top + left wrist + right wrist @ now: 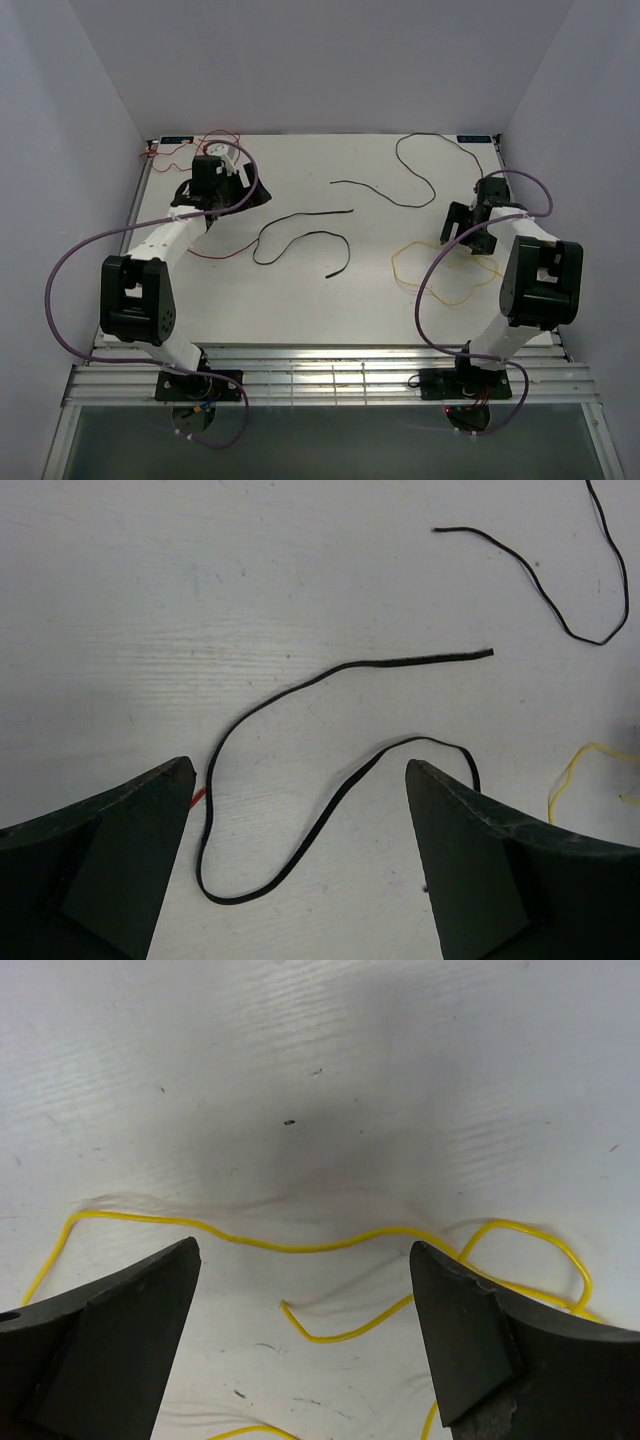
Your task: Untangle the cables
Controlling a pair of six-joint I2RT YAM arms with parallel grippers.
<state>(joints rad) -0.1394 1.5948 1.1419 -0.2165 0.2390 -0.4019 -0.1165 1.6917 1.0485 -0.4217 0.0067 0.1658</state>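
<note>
Hovering low over the white table (300,300), the right gripper (305,1250) is standing with its jaws wide and gripping nothing. The yellow cable (130,1218) is lying directly beneath it and is running sideways from one finger (120,1340) toward the other, so its long axis is pointing along the closing line rather than across it. To my eye the wrist is needing a turn before a pinch can catch that strand. A loose yellow end is curling just below the gap, and a loop is crossing itself beside the right-hand finger.

The left gripper (300,770) is likewise gaping and empty, far over on the table's other side. It is looking down on a black cable (300,680), which is snaking diagonally through its gap. A red wire (198,797) is peeking out by its left finger. For the yellow cable, the right arm is clearly sitting nearer.
</note>
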